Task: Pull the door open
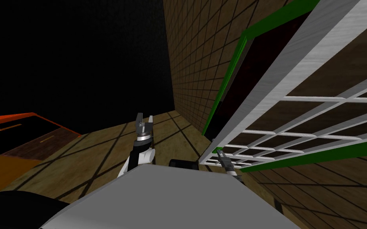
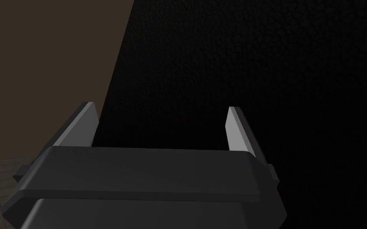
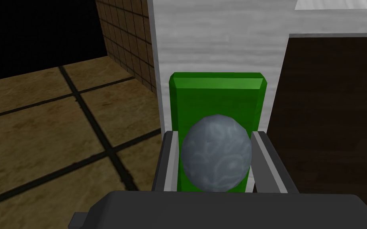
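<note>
The door (image 1: 282, 75) is a white-framed leaf with a grid of panes, swung out from its green frame (image 1: 228, 79) toward me. In the right wrist view a grey round knob (image 3: 217, 153) sits on a green plate (image 3: 217, 95) fixed to the door's white stile (image 3: 218, 35). My right gripper (image 3: 217, 159) is shut on the knob, one finger pressing each side. In the head view the right gripper (image 1: 221, 156) reaches the door's near corner. My left gripper (image 1: 144, 120) is held up over the floor, left of the door, open and holding nothing.
A brown tiled wall (image 1: 194, 59) runs beside the door frame. The floor (image 1: 99, 151) is tan with dark lines. A low orange and brown piece of furniture (image 1: 15, 135) stands at the left. A black area lies beyond the floor's far edge.
</note>
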### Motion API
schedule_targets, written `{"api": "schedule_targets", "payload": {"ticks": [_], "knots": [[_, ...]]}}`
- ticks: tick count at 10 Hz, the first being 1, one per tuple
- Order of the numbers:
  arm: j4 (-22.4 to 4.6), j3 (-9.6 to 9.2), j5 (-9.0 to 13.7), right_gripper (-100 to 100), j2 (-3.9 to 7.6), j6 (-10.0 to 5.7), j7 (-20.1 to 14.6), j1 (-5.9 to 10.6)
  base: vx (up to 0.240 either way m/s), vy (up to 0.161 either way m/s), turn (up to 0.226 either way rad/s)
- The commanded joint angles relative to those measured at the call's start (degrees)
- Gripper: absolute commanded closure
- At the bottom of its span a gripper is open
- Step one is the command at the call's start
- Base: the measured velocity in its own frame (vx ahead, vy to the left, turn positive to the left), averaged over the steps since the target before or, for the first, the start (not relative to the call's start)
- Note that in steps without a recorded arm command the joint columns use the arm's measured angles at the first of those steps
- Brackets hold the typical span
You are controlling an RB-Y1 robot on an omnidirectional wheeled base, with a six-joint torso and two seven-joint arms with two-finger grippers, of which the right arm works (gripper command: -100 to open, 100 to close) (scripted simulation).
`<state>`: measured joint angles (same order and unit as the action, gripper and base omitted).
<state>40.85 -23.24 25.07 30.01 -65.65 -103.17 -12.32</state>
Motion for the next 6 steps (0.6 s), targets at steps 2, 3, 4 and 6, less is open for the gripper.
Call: {"api": "schedule_targets", "payload": {"ticks": [2, 3, 4, 6], "knots": [[-1.03, -0.64, -0.46, 100, 0.4, -1.65, -0.83, -0.33, -0.199, -0.073, 0.143], [-1.41, -0.86, -0.63, 100, 0.58, -2.3, -1.16, -0.43, -0.189, -0.094, 0.176], [-1.78, -1.08, -0.79, 100, 0.75, -2.92, -1.47, -0.54, -0.206, -0.043, 0.17], [-2.4, -1.45, -1.07, 100, 1.05, -3.99, -2.01, -0.72, -0.193, -0.042, 0.122]]}}
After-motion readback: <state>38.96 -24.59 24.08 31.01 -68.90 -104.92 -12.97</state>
